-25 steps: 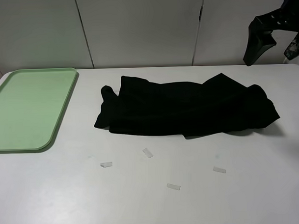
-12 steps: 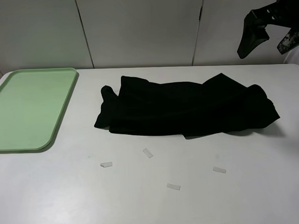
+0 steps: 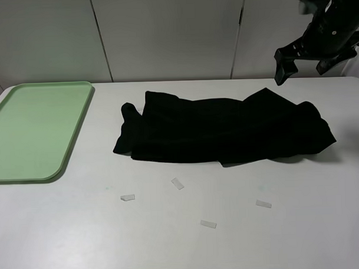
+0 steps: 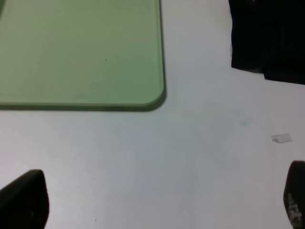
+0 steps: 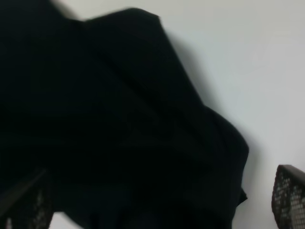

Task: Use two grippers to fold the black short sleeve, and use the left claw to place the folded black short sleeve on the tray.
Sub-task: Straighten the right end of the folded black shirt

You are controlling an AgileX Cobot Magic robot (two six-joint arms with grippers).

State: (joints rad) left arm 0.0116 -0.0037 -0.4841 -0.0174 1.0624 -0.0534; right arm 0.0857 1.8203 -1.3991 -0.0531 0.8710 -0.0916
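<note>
- While the black short sleeve (image 3: 221,133) lies bunched on the table (image 3: 171,247), well apart from the tray (image 3: 38,127), neither gripper holds anything.
- Jaws spread, the left gripper (image 4: 159,202) hovers near the tray's corner.
- Jaws spread, the right gripper (image 5: 156,202) hangs above the black short sleeve's right end.

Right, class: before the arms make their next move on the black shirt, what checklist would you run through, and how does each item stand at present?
1. The left gripper is open: ok, jaws wide, over the bare table near a corner of the tray.
2. The right gripper is open: ok, jaws wide above one end of the black short sleeve.
3. The black short sleeve is free of both grippers: ok.
4. It is folded compactly enough for the tray: not ok, it lies as a long rumpled band.
5. The tray is bare: ok, in the part that shows.
6. The white scraps lie apart from the fabric: ok.
</note>
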